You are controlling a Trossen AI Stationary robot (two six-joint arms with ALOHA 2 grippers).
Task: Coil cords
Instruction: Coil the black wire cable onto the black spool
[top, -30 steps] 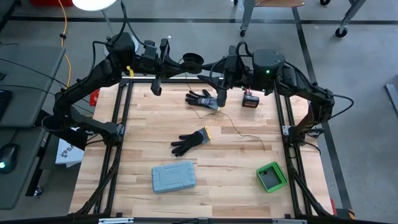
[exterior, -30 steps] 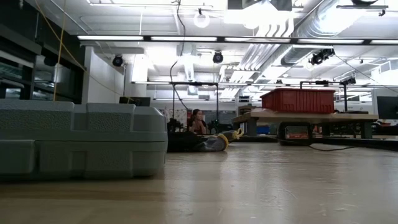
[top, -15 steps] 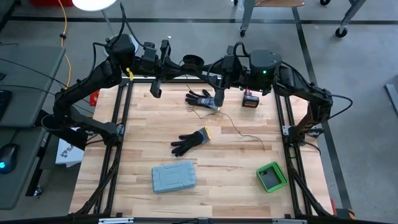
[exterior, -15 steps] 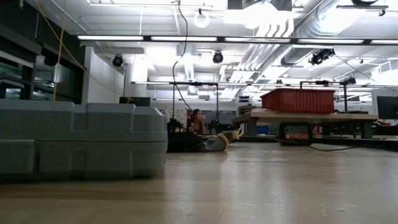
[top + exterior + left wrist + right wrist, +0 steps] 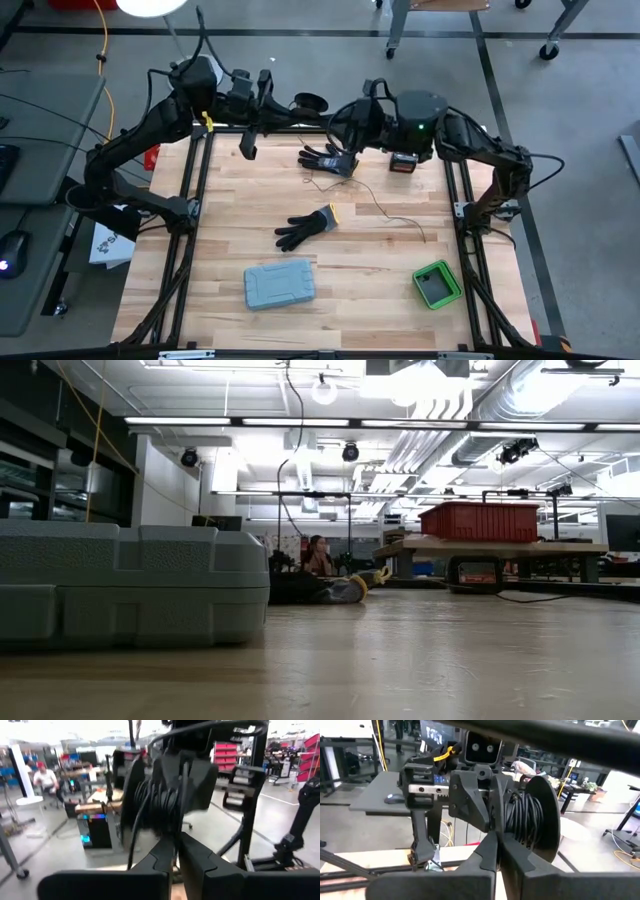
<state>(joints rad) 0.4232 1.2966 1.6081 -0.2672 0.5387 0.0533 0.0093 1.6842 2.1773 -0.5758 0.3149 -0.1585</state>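
Note:
The cord is a thin dark wire. Part of it is wound on a black spool [image 5: 310, 100] [image 5: 160, 795] [image 5: 530, 827] at the table's far rail. The rest trails as a loose strand [image 5: 385, 212] across the wood toward the right. My left gripper [image 5: 290, 108] [image 5: 177, 845] is shut, level, with its tips at the spool. My right gripper [image 5: 338, 125] [image 5: 495, 845] is also shut. It points level toward the left arm, tip to tip with the left gripper beside the spool. My left gripper comes level from the table's left, and a thin strand [image 5: 185, 805] runs from the spool's winding down to its shut fingertips, which seem to pinch it. My right gripper's own fingers hide the place where they meet; whether the cord is between them I cannot tell.
Two black gloves lie on the wood, one [image 5: 322, 158] just below the grippers and one [image 5: 305, 226] mid-table. A grey case [image 5: 279, 284] [image 5: 130, 585] and a green box [image 5: 436, 283] sit near the front. A red-and-black pack [image 5: 403, 162] lies at the far right.
My right gripper has shut. It has hardly moved. The strand on the table lies as before.

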